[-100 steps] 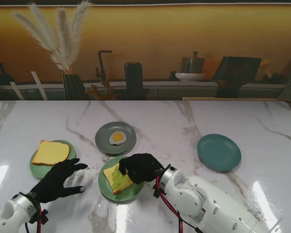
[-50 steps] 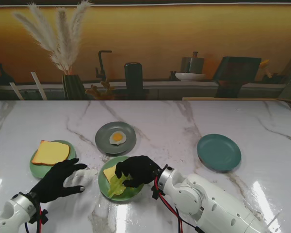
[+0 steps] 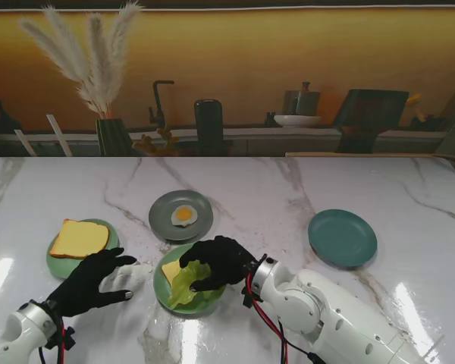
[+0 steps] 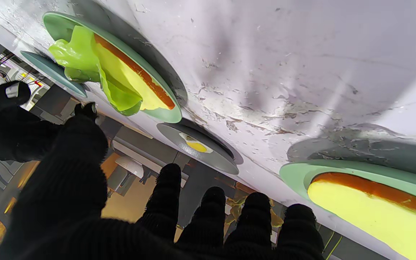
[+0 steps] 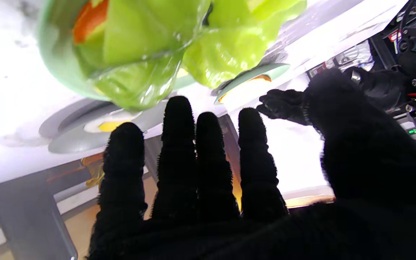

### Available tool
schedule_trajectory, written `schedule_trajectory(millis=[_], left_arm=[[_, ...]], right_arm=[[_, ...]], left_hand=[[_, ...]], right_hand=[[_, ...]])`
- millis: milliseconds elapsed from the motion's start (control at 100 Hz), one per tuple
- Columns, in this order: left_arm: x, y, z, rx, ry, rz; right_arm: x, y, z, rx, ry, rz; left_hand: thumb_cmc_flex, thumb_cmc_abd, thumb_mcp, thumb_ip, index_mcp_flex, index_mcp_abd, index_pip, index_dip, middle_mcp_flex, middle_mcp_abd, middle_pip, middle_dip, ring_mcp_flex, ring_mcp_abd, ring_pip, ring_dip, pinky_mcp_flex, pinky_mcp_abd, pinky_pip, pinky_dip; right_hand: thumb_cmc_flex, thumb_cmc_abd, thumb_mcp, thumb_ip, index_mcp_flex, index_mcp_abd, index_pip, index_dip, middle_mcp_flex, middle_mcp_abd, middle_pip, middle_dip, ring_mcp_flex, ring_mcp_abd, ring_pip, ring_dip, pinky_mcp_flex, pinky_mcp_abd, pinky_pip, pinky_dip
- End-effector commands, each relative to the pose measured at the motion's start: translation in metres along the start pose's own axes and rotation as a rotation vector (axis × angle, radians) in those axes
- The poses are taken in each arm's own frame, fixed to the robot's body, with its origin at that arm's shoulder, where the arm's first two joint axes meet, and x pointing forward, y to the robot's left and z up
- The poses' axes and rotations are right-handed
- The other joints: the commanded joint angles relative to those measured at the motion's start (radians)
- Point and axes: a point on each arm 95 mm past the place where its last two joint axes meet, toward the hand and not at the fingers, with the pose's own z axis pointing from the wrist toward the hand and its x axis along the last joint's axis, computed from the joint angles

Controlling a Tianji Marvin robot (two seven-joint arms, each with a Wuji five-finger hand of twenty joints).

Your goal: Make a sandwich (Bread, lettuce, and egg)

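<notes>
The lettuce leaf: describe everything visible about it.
The lettuce leaf is bright yellow-green, glossy and crinkled, and looks like thin plastic. It lies draped and folded over the bread slice on the light green plate nearest to me, covering most of the slice and leaving one corner bare. Its edge hangs toward the plate's rim. The right hand rests at its right edge with fingers open in the wrist view; whether they touch the leaf is unclear.

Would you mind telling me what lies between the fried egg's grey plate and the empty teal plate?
Only bare marble table between grey plate and teal plate, in the stand view.
</notes>
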Motion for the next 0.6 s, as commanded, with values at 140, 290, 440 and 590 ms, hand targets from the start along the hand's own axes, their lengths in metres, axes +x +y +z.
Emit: schedule_trajectory(millis=[140, 290, 440, 590], left_arm=[[0.003, -0.004, 0.004, 0.018, 0.015, 0.007], [0.008, -0.007, 0.009, 0.024, 0.031, 0.006], [0.014, -0.008, 0.014, 0.025, 0.046, -0.002], [0.018, -0.010, 0.020, 0.037, 0.060, -0.007]], right_arm=[[0.005, 0.018, -0.014, -0.075, -0.048, -0.010], [0.001, 0.029, -0.036, -0.110, -0.110, -0.043], [0.000, 0.033, -0.056, -0.136, -0.162, -0.048], [-0.001, 0.033, -0.077, -0.160, -0.199, -0.039]], left_hand=[[0.031, 0.008, -0.017, 0.016, -0.029, 0.006, 0.024, 0.020, -0.020, 0.003, 0.023, 0.018, -0.027, -0.027, 0.018, 0.037, -0.017, 0.003, 0.019, 0.037], [0.037, -0.005, -0.008, 0.020, -0.016, 0.016, 0.031, 0.021, -0.007, 0.008, 0.040, 0.011, -0.020, -0.024, 0.027, 0.066, -0.018, 0.003, 0.053, 0.086], [0.039, -0.007, -0.001, 0.023, -0.010, 0.018, 0.035, 0.023, -0.001, 0.009, 0.051, 0.005, -0.017, -0.022, 0.036, 0.072, -0.022, 0.006, 0.055, 0.094], [0.039, -0.009, 0.004, 0.026, -0.003, 0.019, 0.039, 0.026, 0.005, 0.009, 0.063, -0.001, -0.013, -0.021, 0.044, 0.074, -0.021, 0.008, 0.057, 0.099]], right_hand=[[-0.042, 0.055, -0.033, -0.012, -0.133, 0.019, -0.141, -0.087, -0.134, 0.039, -0.160, -0.160, -0.139, 0.019, -0.201, -0.168, -0.141, 0.046, -0.126, -0.158], [-0.045, 0.068, -0.039, -0.013, -0.194, 0.046, -0.206, -0.135, -0.191, 0.063, -0.242, -0.253, -0.233, 0.038, -0.304, -0.250, -0.229, 0.047, -0.203, -0.272], [-0.060, 0.105, -0.048, -0.013, -0.242, 0.064, -0.251, -0.171, -0.221, 0.078, -0.272, -0.296, -0.279, 0.048, -0.347, -0.296, -0.278, 0.047, -0.234, -0.366], [-0.075, 0.152, -0.050, -0.012, -0.272, 0.085, -0.260, -0.175, -0.243, 0.086, -0.267, -0.295, -0.299, 0.051, -0.344, -0.300, -0.301, 0.050, -0.232, -0.390]])
